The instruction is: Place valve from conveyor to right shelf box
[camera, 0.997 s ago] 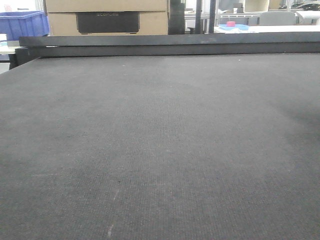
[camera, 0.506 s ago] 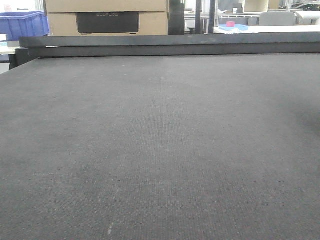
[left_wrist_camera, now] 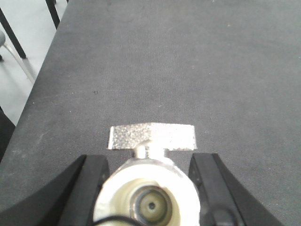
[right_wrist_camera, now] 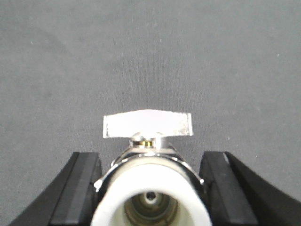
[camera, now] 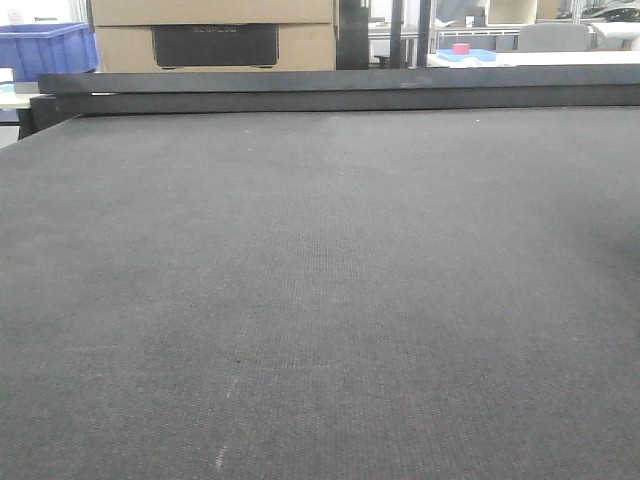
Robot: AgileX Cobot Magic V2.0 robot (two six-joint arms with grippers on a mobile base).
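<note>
The conveyor (camera: 320, 280) is a wide dark grey woven belt that fills the front view, with a black rail (camera: 340, 88) along its far edge. No valve or gripper shows in that view. In the left wrist view my left gripper (left_wrist_camera: 149, 162) is shut on a silver valve (left_wrist_camera: 151, 137) with a flat handle and a white-ringed port, over the belt (left_wrist_camera: 164, 61). In the right wrist view my right gripper (right_wrist_camera: 150, 160) is likewise shut on a chrome valve (right_wrist_camera: 146, 123) above the belt (right_wrist_camera: 150, 56). The right shelf box is out of view.
Beyond the rail stand a blue bin (camera: 45, 48), a cardboard box (camera: 215, 35) and a small pink object (camera: 461, 48). In the left wrist view the belt's left edge (left_wrist_camera: 44, 77) drops to a pale floor with dark legs (left_wrist_camera: 11, 33).
</note>
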